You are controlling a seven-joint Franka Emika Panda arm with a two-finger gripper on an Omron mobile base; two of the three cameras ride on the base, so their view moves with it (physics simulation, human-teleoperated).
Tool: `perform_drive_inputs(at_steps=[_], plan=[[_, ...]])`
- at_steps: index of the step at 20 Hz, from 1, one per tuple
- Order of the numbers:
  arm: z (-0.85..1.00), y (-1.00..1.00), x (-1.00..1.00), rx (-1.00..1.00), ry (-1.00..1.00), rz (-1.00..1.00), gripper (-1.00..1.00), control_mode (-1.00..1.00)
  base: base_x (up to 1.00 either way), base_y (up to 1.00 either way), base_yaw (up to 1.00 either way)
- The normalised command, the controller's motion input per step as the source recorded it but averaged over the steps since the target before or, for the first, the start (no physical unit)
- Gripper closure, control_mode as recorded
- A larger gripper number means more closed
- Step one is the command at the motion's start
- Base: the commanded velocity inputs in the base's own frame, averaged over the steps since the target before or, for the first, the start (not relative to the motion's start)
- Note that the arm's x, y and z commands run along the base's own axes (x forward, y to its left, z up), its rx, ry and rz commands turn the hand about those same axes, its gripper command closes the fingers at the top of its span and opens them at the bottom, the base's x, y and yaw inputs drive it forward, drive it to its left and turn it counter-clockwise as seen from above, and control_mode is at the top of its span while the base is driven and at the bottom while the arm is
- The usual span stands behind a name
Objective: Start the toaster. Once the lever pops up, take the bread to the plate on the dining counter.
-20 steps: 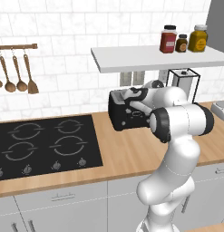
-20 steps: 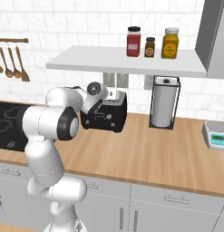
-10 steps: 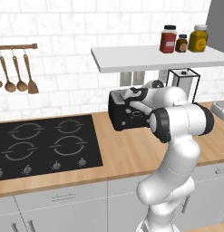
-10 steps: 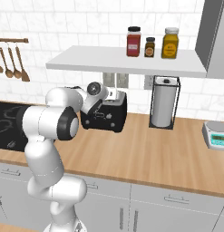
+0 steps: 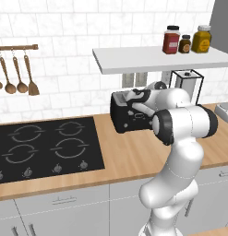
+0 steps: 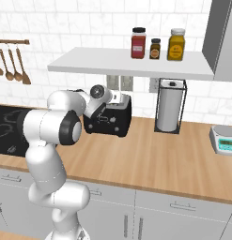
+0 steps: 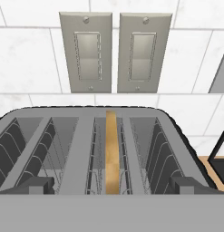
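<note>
the gripper [image 7: 111,188] hangs just above the toaster [image 5: 127,115], looking down into its slots; in the hand view its two dark tips sit at lower left and lower right, spread narrower than the toaster top, holding nothing. the bread [image 7: 112,152] stands on edge in the slot near frame centre, a thin tan strip between the wire guides; the slot to its left looks bare.

step in hand, as a judgement: either the wait over the slots or the reach for the slice. the lever can't be made out, so whether the toaster has been started or has popped cannot be told. if the slice is ready, the next move calls for the open jaws to be lined up across the thin faces of the bread, lowered between the guides without catching wire, closed, then lifted straight up. the tips now straddle only the middle of the top, so they are far wider than the slice needs.

surface and room: toaster sits centre frame in the left base view on a light-wood worktop [image 5: 129,156], against a white tiled wall, two grey light-switch plates [image 7: 115,52] directly behind it. black hob [image 5: 44,147] at lower left. white shelf [image 6: 131,63] above with three jars [image 6: 157,44]. paper towel holder [image 6: 170,107] right of the toaster in the right base view, a small scale [image 6: 225,139] at far right. wooden utensils [image 5: 16,76] hang at upper left.
</note>
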Motion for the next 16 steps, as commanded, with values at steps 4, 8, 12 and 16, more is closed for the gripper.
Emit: perform_drive_inputs(at_steps=[4, 8, 12, 16], plan=[[0.00, 0.00, 0.00, 0.00, 0.00, 0.00, -1.00, -1.00, 0.00, 0.00, 0.00], [0.00, 0.00, 0.00, 0.00, 0.00, 0.00, -1.00, -1.00, 0.00, 0.00, 0.00], [0.00, 0.00, 0.00, 0.00, 0.00, 0.00, -1.00, -1.00, 0.00, 0.00, 0.00], [0.00, 0.00, 0.00, 0.00, 0.00, 0.00, -1.00, -1.00, 0.00, 0.00, 0.00]])
